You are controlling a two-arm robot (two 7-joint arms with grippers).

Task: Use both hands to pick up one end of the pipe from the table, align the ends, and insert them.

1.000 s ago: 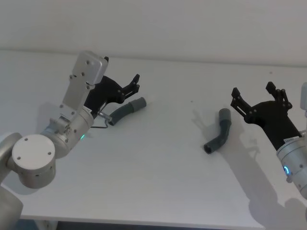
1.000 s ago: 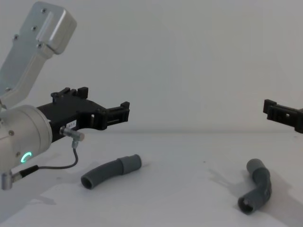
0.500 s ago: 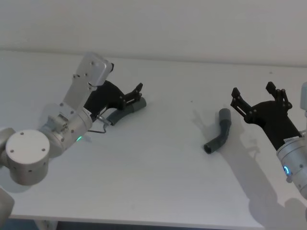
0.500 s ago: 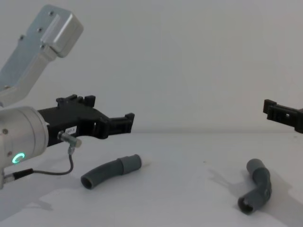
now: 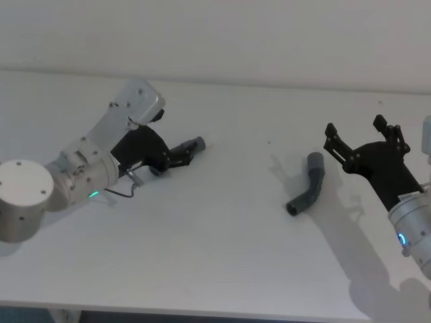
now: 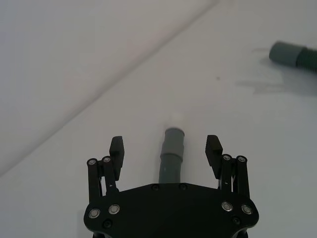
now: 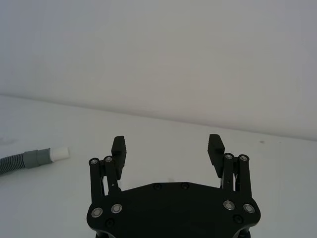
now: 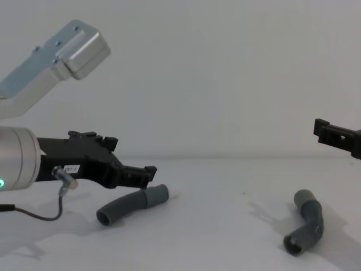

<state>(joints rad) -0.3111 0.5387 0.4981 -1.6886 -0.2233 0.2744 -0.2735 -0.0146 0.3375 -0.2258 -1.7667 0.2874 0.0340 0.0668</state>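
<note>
Two dark grey ribbed pieces of the pipe lie on the white table. The left piece points its smooth cuff end to the right. My left gripper hangs low over it, open. In the left wrist view the left gripper has a finger on each side of that piece, clear of it. The right piece lies bent, with its cuff at the far end. My right gripper is open and empty, to the right of that piece and above the table.
The wide stretch of table between the two pieces is bare. A pale wall rises behind the table's far edge. In the right wrist view a ribbed pipe piece with a cuff lies far off to one side of the open fingers.
My left gripper has dropped lower and tipped down, so its open fingers now straddle the left pipe piece. The right gripper and both pieces have not moved.
</note>
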